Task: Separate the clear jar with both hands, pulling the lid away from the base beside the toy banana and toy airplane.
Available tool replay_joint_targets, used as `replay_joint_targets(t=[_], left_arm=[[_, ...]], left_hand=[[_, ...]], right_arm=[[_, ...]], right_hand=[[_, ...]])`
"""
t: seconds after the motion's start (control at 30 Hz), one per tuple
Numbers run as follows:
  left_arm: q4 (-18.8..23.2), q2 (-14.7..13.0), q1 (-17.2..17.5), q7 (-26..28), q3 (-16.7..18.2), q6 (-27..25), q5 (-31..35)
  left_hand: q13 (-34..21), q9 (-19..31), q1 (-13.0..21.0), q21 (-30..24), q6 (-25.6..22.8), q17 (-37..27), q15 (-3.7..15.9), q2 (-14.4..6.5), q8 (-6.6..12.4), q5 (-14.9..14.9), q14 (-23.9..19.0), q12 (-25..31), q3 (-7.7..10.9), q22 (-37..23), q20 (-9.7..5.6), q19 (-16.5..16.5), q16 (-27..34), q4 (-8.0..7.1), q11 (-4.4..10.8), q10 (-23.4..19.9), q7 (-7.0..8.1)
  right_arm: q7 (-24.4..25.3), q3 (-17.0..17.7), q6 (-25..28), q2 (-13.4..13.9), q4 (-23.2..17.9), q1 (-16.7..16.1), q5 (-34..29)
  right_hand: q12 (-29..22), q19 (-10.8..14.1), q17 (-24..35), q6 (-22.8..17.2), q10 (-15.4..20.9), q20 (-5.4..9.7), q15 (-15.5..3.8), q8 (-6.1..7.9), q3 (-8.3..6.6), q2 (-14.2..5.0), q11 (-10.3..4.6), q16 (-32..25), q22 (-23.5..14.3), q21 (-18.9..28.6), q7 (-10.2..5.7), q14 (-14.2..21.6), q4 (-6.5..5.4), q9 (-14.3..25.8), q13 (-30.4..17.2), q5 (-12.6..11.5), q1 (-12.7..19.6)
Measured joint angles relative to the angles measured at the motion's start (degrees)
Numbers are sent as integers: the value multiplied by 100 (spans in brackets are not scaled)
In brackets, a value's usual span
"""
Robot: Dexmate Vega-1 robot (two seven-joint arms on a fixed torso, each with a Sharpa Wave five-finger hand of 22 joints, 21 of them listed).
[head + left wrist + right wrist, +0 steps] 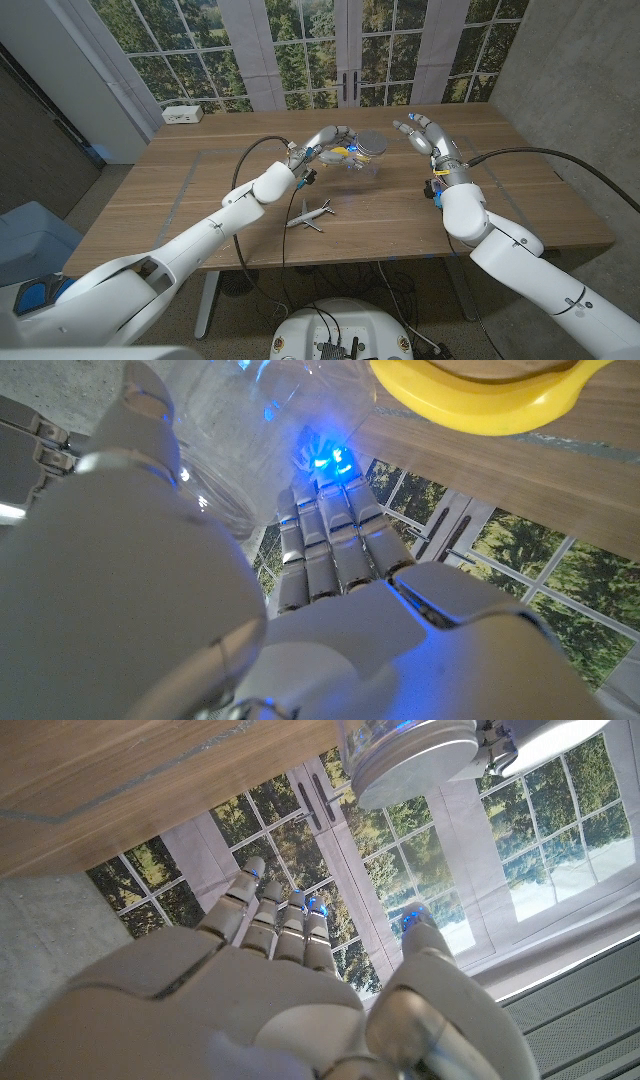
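Note:
The clear jar [362, 158] with its grey lid [372, 141] on is at the table's far middle. My left hand [328, 140] grips its base from the left, fingers wrapped around the glass [225, 430]. The yellow toy banana [345, 153] lies right beside the jar and the hand, and appears large in the left wrist view [480, 395]. My right hand [421, 132] hovers open a short way right of the lid, fingers spread, holding nothing. In the right wrist view the lid [415, 765] sits ahead of that hand's fingertips [285, 920], apart from them. The white toy airplane [310, 215] lies nearer me.
A white power strip [183, 115] lies at the table's far left corner. A black cable [262, 160] loops over the left forearm and hangs above the tabletop [180, 215]. Windows stand behind the table.

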State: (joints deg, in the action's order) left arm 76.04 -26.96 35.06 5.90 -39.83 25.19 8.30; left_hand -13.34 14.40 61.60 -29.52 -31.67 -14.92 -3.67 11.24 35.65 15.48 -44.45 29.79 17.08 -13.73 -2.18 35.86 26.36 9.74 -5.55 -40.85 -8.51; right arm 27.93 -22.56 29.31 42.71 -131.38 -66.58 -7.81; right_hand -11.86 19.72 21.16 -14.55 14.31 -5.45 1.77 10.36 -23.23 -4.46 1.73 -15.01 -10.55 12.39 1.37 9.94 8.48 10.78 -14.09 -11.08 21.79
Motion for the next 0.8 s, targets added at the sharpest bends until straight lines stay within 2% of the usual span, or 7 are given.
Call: replay_joint_targets(t=[0.23,0.3,0.4,0.57,0.6,0.73,0.8], left_arm=[[91,-35,-17,89,-23,-108,201],[149,-55,-28,114,-43,-140,256],[180,-67,-32,148,-54,-183,329],[238,-84,-36,199,-73,-249,424],[258,-89,-36,209,-80,-263,442],[308,-105,-37,250,-99,-324,531],[308,-105,-37,267,-99,-351,573]], left_hand=[[0,0,0,-33,0,-2,0,0,0,0,0,1,-8,2,0,0,-3,-8,-1,-1,0],[0,0,0,-44,0,-6,1,0,0,0,-1,16,-14,17,0,0,-3,-14,-2,-2,0],[0,0,0,-45,0,-44,10,0,0,0,-10,17,-16,17,0,0,-19,-16,-2,-2,0],[0,0,0,-79,1,-82,19,0,0,0,-19,18,-24,17,-30,-30,-38,-24,-11,-11,1],[0,0,0,-79,1,-83,20,0,0,0,-19,18,-25,17,-30,-30,-41,-25,-12,-12,1],[0,0,0,-100,2,-84,20,0,0,0,-19,19,-31,18,-30,-30,-42,-31,-19,-20,2],[0,0,0,-121,-1,-85,20,0,0,0,-19,20,-31,20,-30,-30,-42,-31,-20,-20,-1]], right_arm=[[-106,-217,311,101,-145,201,-165],[-190,-302,605,132,-202,278,-300],[-253,-396,809,162,-271,354,-388],[-375,-621,1202,230,-426,542,-549],[-415,-657,1329,242,-450,572,-598],[-595,-832,1720,309,-583,740,-710],[-595,-924,1720,341,-636,838,-710]], right_hand=[[0,34,40,99,-46,-29,-74,0,47,61,36,-47,0,0,-36,135,-2,0,-35,50,-60],[0,33,53,99,-85,-33,-74,0,87,61,2,-46,-23,0,-36,135,5,0,-43,50,-61],[0,30,53,98,-106,-115,-74,0,94,128,17,-46,-27,0,-36,135,-2,0,-43,68,-128],[0,31,104,203,-165,-113,-79,0,141,130,21,-118,-26,0,-141,254,-2,0,-70,79,-129],[0,29,106,228,-164,-115,-74,0,175,188,21,-133,-26,0,-165,258,0,0,-70,92,-187],[0,-9,155,357,-186,-195,-65,1,220,199,42,-179,-26,0,-295,329,0,0,-96,97,-195],[-1,-9,185,425,-195,-195,-44,0,244,331,52,-210,-34,0,-368,350,-10,0,-103,113,-197]])
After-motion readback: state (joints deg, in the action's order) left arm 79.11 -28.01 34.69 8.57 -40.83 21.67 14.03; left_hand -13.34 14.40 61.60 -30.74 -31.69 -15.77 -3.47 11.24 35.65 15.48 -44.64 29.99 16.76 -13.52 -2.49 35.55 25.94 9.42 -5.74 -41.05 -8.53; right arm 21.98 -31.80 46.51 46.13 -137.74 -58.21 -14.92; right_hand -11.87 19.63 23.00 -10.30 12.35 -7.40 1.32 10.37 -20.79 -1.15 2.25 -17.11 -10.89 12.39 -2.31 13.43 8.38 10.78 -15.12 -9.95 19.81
